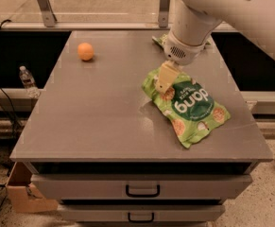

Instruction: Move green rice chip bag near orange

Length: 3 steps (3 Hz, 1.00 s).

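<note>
The green rice chip bag (190,106), light green with a dark round "dong" label, lies on the right part of the grey table (94,112), its left end raised a little. My gripper (164,82) comes down from the white arm and is shut on the bag's upper left corner. The orange (85,51) sits at the table's far left, well apart from the bag.
A smaller dark green bag (158,39) peeks out behind the arm at the table's far edge. Two metal posts (43,4) stand behind the table. A water bottle (27,77) and a cardboard box (20,193) are on the floor at left. Drawers (141,189) are below.
</note>
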Available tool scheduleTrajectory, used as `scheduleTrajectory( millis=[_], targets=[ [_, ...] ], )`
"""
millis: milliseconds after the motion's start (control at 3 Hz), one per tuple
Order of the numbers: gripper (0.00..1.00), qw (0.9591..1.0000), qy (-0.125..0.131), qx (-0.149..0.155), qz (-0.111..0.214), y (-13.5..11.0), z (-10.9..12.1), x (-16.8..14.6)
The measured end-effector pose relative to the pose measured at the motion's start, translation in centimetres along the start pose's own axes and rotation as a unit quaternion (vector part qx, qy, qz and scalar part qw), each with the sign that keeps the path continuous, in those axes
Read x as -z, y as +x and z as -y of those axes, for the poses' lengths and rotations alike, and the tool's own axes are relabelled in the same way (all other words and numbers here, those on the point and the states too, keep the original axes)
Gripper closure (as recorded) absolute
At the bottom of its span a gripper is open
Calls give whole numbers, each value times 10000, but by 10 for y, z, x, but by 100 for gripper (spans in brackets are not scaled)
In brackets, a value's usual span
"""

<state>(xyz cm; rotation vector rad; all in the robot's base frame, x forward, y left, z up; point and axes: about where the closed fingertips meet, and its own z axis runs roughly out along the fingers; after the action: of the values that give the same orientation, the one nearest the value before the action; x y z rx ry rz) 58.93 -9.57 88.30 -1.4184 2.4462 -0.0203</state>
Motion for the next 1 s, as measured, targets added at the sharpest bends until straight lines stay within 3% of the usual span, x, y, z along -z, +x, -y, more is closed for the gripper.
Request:
scheduleTrajectory(
  millis=[667, 1000],
  targets=[
    [100, 9962, 271, 617, 543, -35, 9, 26],
    [100, 9958, 281, 669, 553, -36, 9, 26]
  ],
)
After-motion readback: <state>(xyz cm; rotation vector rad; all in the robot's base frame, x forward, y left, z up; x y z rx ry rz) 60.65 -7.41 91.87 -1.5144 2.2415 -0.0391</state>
